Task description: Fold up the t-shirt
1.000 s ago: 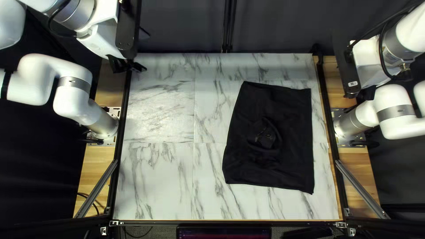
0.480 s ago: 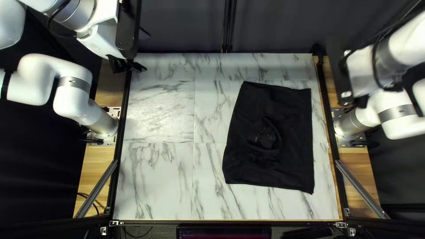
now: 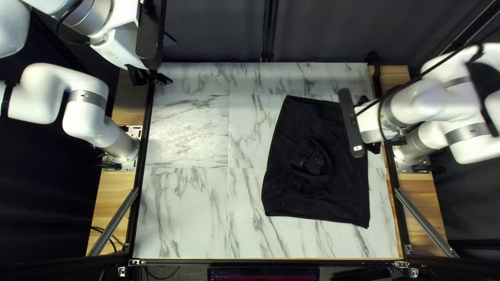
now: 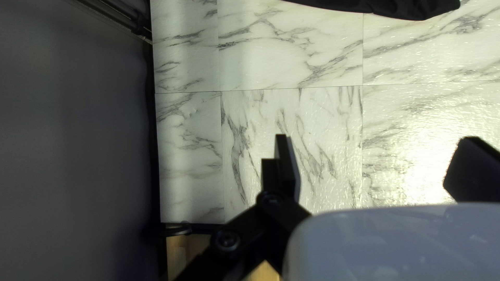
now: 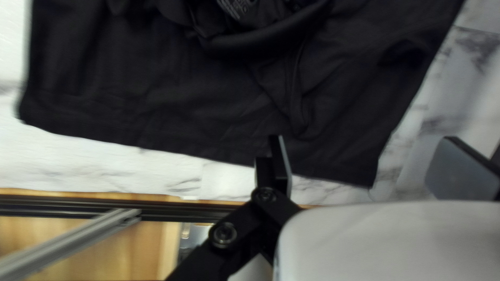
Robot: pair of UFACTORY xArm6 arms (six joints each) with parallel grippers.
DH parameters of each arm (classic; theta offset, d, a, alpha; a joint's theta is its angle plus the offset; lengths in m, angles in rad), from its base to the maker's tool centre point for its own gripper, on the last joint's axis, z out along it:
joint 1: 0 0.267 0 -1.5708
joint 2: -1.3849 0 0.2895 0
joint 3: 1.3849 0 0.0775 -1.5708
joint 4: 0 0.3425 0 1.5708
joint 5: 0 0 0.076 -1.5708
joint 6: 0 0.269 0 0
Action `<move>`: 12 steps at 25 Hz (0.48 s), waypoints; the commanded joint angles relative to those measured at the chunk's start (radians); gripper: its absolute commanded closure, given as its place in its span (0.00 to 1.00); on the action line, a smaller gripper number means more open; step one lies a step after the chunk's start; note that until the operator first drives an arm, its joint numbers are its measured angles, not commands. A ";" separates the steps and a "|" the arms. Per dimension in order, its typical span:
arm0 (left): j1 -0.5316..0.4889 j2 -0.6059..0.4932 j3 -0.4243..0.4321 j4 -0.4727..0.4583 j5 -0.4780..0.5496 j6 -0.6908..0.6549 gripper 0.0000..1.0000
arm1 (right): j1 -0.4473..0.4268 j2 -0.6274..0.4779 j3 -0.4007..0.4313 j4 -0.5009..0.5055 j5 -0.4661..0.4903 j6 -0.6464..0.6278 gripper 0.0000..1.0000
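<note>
Top left view: black t-shirt (image 3: 291,130) lies at the right, the right arm (image 3: 422,101) kinda hiding the right gripper (image 3: 373,148), left gripper (image 3: 151,79) near the far edge. Left wrist view: spread claw, t-shirt mostly cut off. Right wrist view: also spread, neckline cropped.

Left claw (image 3: 151,79) spread wide, arm bent; right claw (image 3: 373,148) spread wide, arm reaching inward.

1 black t-shirt (image 3: 341,195) lies spread, middle bunched, at the top left view's right.
</note>
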 commanded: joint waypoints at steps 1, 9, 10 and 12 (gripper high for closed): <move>0.000 0.000 0.000 0.000 0.000 0.000 0.00 | -0.098 -0.048 0.079 0.034 -0.008 -0.155 0.00; 0.000 0.000 0.000 0.000 0.000 0.000 0.00 | -0.121 -0.089 0.117 0.035 -0.021 -0.189 0.00; 0.000 0.000 0.000 0.000 0.000 0.000 0.00 | -0.156 -0.140 0.164 0.053 -0.050 -0.246 0.00; 0.000 0.000 0.000 0.000 0.000 0.000 0.00 | -0.196 -0.187 0.220 0.066 -0.100 -0.311 0.00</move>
